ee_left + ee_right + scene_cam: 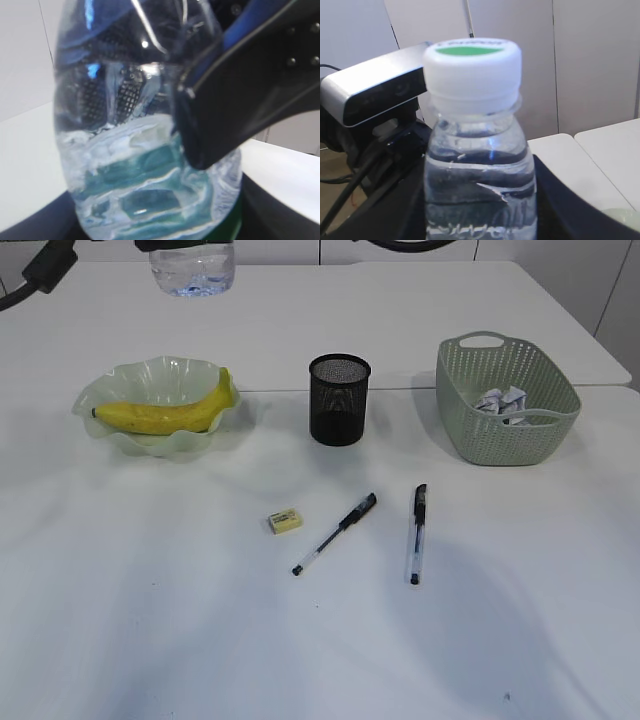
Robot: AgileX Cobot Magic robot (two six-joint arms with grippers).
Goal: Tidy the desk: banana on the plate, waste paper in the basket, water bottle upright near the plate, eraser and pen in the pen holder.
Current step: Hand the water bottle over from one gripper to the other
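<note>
The clear water bottle (192, 268) hangs in the air above the table's far left, behind the plate. My left gripper (160, 220) is shut on its body (130, 150); a black finger of the other gripper (240, 95) crosses that view. My right gripper (480, 215) is shut on the bottle (475, 165), whose white, green-topped cap points up. The banana (160, 415) lies on the pale green wavy plate (150, 368). Crumpled paper (500, 400) is in the basket (470, 430). The yellow eraser (285, 521) and two pens (335, 534) (416, 534) lie on the table in front of the black mesh pen holder (339, 400).
A seam between two white tables runs behind the plate and basket. The left wrist camera housing (375, 100) shows close beside the bottle in the right wrist view.
</note>
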